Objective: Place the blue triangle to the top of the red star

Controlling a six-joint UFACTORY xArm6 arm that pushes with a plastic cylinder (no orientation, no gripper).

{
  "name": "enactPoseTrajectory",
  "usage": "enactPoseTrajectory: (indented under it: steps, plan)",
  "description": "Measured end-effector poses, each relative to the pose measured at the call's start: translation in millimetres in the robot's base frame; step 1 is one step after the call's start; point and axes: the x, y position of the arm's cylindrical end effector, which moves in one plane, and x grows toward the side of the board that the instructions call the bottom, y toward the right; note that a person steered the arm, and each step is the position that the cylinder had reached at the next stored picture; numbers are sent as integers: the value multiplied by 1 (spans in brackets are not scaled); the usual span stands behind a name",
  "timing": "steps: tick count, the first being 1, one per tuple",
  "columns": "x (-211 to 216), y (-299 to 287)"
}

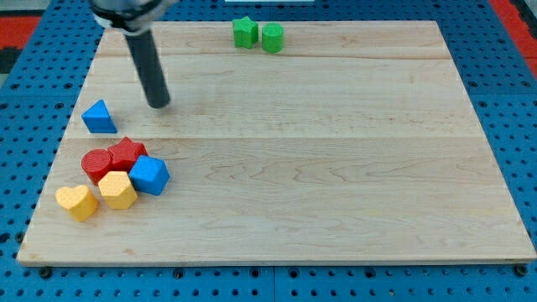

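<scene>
Upright rod sets my tip [159,104] just right of blue triangle [99,117].

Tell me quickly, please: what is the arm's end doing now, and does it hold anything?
My tip: a bare rod, holding nothing; it stands apart from the blue triangle, toward the view's upper right of it, touching no block.

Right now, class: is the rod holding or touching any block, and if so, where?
Nothing is held. My tip rests on bare board, apart from the blue triangle, which lies toward the view's left.
</scene>
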Motion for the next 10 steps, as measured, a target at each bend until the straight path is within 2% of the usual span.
enactPoseTrajectory:
  steps: [1,3,5,6,7,8,9,10]
  plan:
    - [-18,-43]
    - [44,-48]
    - [0,-90]
    - [27,-97]
    - [83,-74]
    - [67,-37]
    - [19,-33]
    - [56,-1]
